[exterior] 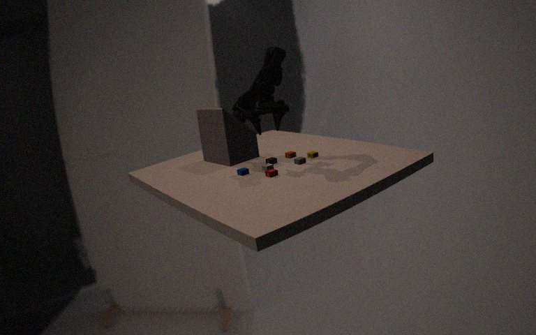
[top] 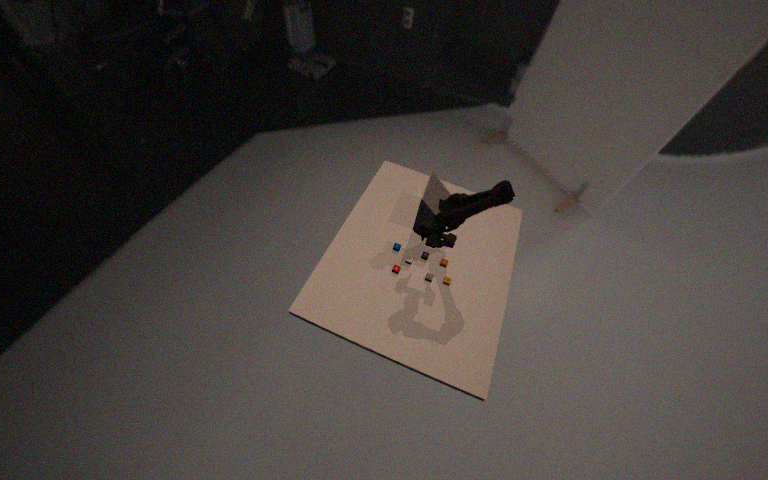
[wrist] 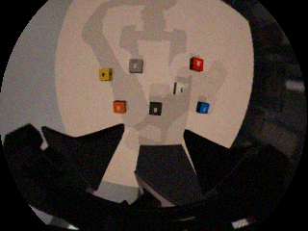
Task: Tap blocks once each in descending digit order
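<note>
— Hovering above the worktop [exterior: 204,199], the hand [exterior: 267,121] hangs spread wide with nothing between its fingers; it sits over the rear of the block cluster, beside the grey box [exterior: 225,139]; no block is touched.

— Block positions?

— Seven small blocks, all resting on the worktop, well apart from the hand; in the wrist view they form two loose rows. Far row: yellow block [wrist: 106,75], grey block [wrist: 135,65], red block [wrist: 196,64]; near row: orange block [wrist: 118,107], black block [wrist: 156,108], blue block [wrist: 203,107]; white block [wrist: 181,88] between the rows, just beside the black one.

— Digits legible?

— Cannot tell; marks show on the faces but are too small and blurred to read.

— Which block lies nearest the hand?

— Black block, from the top view, just ahead of the fingertips; the wrist view puts it between the two dark fingers, though lower and farther out.

— Anything else?

— The arm's shadow falls across the worktop beyond the blocks, over the grey one; lighting is dim throughout.
</note>
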